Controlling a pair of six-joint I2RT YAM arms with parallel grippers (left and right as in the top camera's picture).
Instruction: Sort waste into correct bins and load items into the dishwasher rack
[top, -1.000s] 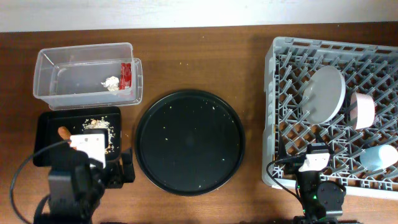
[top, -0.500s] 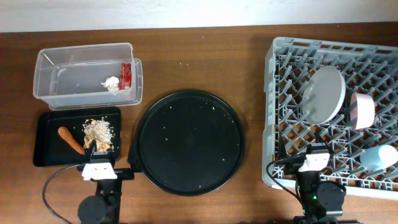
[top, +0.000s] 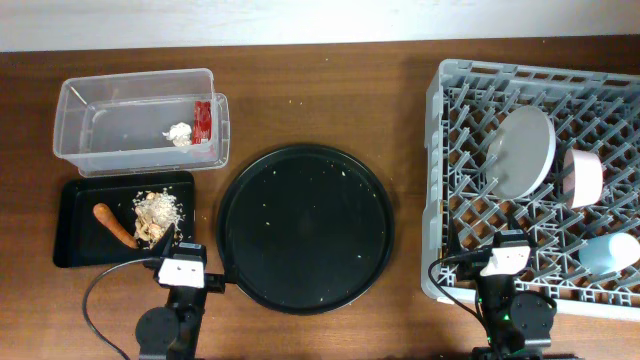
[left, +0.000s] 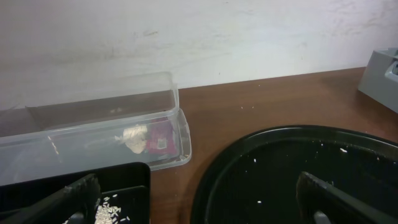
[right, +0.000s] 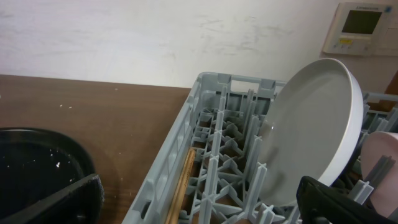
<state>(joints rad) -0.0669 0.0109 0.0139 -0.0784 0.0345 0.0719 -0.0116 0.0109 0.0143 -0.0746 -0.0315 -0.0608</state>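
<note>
At left, the tub (top: 135, 80) held the wrapper (top: 203, 120) and white scrap (top: 180, 133); the black tray (top: 75, 240) held the carrot (top: 113, 224) and crumbs (top: 156, 212). The left claw (left: 199, 202) stood wide and empty. At right, the rack (top: 436, 200) held the plate (top: 525, 150), bowl (top: 585, 178), cup (top: 610, 252) and chopsticks (right: 182, 183). The right claw (right: 199, 202) stood wide and empty near the leaning plate; a careless swing could topple it.

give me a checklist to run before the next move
1. red wrapper and white scrap inside clear tub: ok
2. carrot and food scraps on shallow black tray: ok
3. plate, bowl, blue cup in rack: ok
4. chopsticks in rack: ok
5. left gripper and right gripper open, empty: ok
6. round black tray free of crumbs: not ok, specks on it
</note>
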